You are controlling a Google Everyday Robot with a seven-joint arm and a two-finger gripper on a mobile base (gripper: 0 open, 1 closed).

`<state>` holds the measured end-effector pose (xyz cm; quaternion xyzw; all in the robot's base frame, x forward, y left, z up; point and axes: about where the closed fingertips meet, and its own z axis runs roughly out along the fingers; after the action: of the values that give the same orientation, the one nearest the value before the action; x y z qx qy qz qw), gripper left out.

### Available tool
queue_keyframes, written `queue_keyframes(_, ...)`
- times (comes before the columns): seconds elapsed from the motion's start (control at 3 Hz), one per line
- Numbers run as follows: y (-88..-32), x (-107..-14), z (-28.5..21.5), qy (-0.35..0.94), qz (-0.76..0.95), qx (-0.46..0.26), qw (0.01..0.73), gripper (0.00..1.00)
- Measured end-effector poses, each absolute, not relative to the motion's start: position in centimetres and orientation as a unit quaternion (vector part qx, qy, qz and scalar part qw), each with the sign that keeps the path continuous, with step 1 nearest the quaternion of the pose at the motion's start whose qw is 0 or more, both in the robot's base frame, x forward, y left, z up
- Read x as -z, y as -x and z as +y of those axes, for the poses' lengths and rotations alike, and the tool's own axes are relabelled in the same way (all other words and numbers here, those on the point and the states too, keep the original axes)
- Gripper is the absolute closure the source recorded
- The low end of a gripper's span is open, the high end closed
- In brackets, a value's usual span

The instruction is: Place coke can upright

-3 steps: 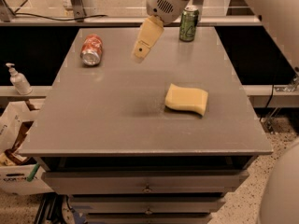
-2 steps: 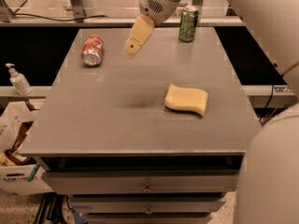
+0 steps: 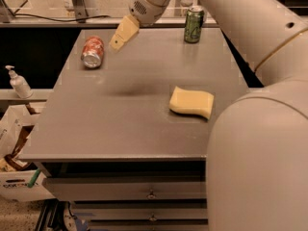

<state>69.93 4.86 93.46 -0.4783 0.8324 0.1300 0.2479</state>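
Grey and matte, the tabletop (image 3: 120,129) fills most of your view, with two drawer fronts (image 3: 151,194) below its front edge. You have the coke can (image 3: 93,52) lying on its side near the back left corner, its silver end turned toward the camera and its red body pointing away toward the rear edge. The claw (image 3: 117,43) hangs in the air just to the right of that can — close beside it, not touching it, and slanted down and to the left from the white wrist above. You cannot tell from this angle whether the claw is spread or pressed together; it reads as a single tan wedge. A soft shadow (image 3: 134,88) lies on the bare tabletop nearer the middle.

A green can (image 3: 194,24) stands upright near the back right corner, well apart from the red one. A yellow sponge (image 3: 191,102) lies flat toward the right side, nearer the front than either can. The robot's white arm (image 3: 260,153) crowds the right of your view and covers the tabletop's right front corner. Off the tabletop on the left, a pump bottle (image 3: 18,82) stands on a lower ledge — and below it a cardboard box (image 3: 19,186) sits on the floor.
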Motion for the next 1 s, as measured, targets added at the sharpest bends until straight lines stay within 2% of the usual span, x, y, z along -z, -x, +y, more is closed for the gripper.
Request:
queue_keyframes(0.33,-72.19,-93.23,7.16,0.441,0.85,-0.13,0.257,0.0)
queue_keyframes(1.0,-72.32,-92.42,8.02,0.436,0.855,-0.139,0.246,0.0)
